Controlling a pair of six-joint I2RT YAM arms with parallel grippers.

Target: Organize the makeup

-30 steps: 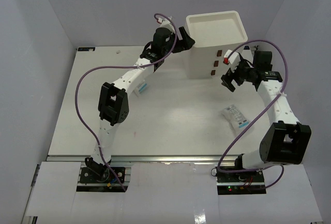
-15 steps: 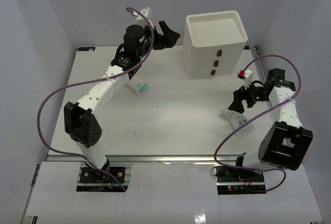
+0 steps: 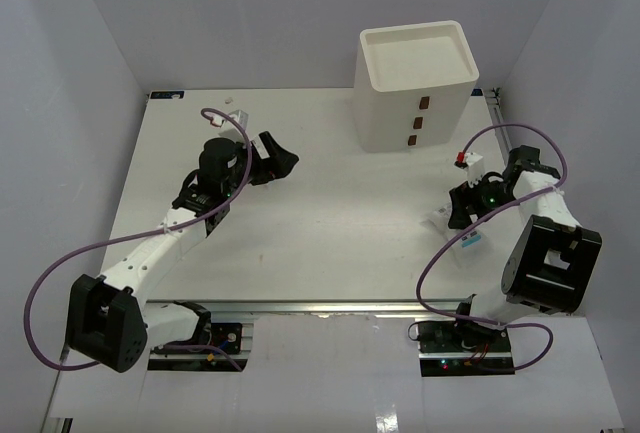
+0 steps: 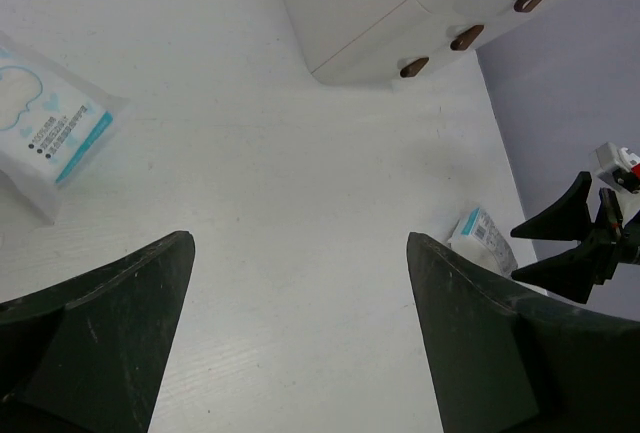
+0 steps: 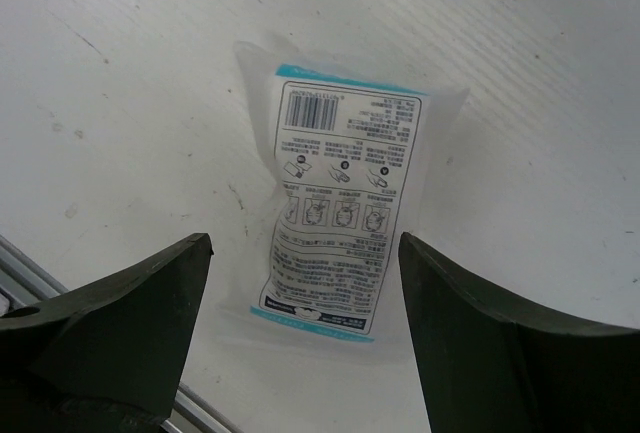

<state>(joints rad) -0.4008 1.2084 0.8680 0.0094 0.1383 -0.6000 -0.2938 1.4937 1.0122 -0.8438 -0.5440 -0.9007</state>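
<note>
Jaws gape on both: left gripper (image 4: pixel 300 343) empty, right gripper (image 5: pixel 302 293) straddling the flat printed packet (image 5: pixel 345 183), which may skid from pinching fingertips.

Surface: white matte tabletop (image 3: pixel 330 233), flat, marked with fine scratches and dark specks.
Near edge: silver metal rail (image 3: pixel 300 305) running along the front of the tabletop.
Far edge, right of middle: white three-drawer box (image 3: pixel 405 118), standing upright on the tabletop. Three brown handles sit one under another on its front, and its top is a shallow tray.
Right side: clear plastic packet with barcode and teal bands (image 5: pixel 345 243), lying flat with the printed face up, near the rail and well apart from the box.
Left side: clear plastic packet with pale blue print (image 4: pixel 50 123), lying flat on the tabletop, well apart from the other packet and from the box.
</note>
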